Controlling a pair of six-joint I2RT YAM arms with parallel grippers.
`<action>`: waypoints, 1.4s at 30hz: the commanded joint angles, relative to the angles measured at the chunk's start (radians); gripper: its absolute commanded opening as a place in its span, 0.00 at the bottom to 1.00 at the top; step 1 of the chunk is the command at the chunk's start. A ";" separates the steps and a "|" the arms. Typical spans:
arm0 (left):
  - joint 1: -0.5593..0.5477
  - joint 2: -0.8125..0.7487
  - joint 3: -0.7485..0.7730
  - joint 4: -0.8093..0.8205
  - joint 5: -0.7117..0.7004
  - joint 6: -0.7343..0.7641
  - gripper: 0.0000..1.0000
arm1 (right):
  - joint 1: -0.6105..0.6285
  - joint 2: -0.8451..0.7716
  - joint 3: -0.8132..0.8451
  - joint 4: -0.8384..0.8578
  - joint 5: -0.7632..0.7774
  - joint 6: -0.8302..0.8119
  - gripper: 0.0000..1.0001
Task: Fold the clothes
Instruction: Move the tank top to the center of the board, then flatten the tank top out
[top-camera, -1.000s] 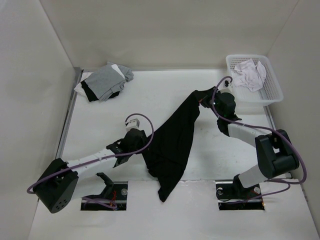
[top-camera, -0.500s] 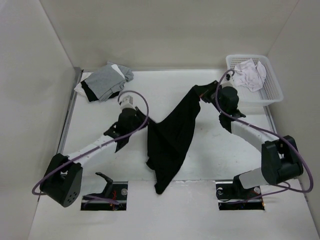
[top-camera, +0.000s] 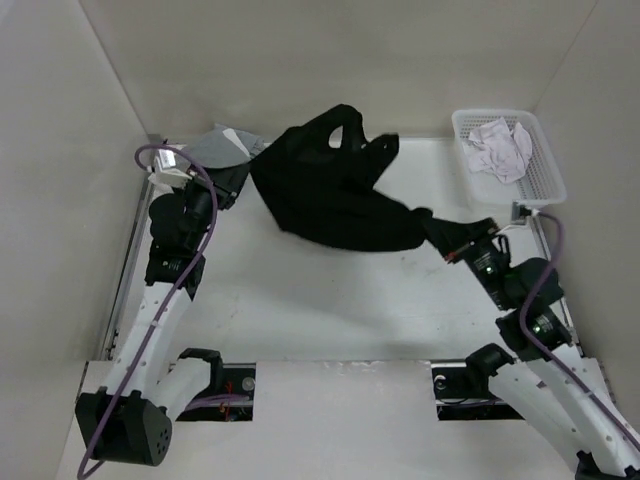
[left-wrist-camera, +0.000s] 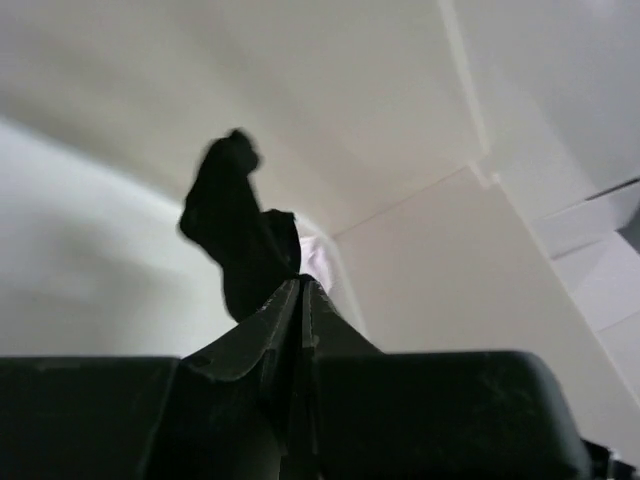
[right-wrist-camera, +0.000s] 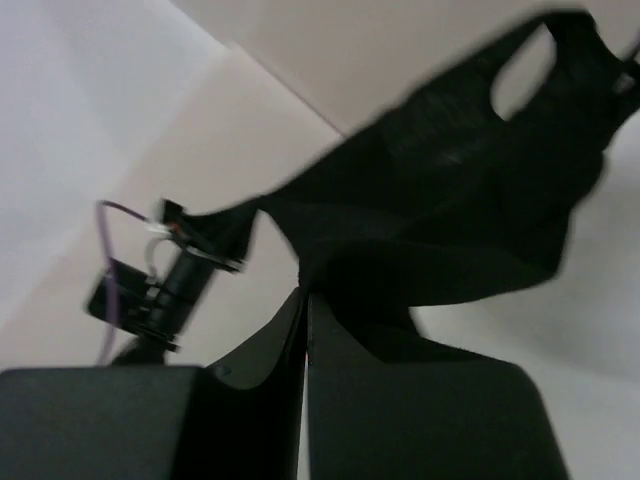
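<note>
moved apart since a second ago: both arms, stretching black garment (top-camera: 340, 195) wide above far half of table (top-camera: 300, 310). left gripper (left-wrist-camera: 301, 290) pressed together, pinching its left edge beside grey pile (top-camera: 215, 150); right gripper (right-wrist-camera: 305, 297) pinching right corner.

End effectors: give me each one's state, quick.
Left end effector: closed, holding the black top.
Right end effector: closed, holding the same black top.
</note>
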 joint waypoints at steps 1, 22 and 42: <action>0.051 0.078 -0.156 -0.011 0.066 -0.007 0.06 | -0.006 -0.028 -0.202 -0.197 0.091 0.056 0.03; -0.379 0.008 -0.477 -0.397 -0.452 0.201 0.31 | -0.162 0.357 -0.419 0.027 0.186 -0.060 0.37; -0.909 0.043 -0.434 -0.944 -0.725 -0.367 0.37 | -0.030 0.310 -0.434 0.038 0.287 -0.088 0.29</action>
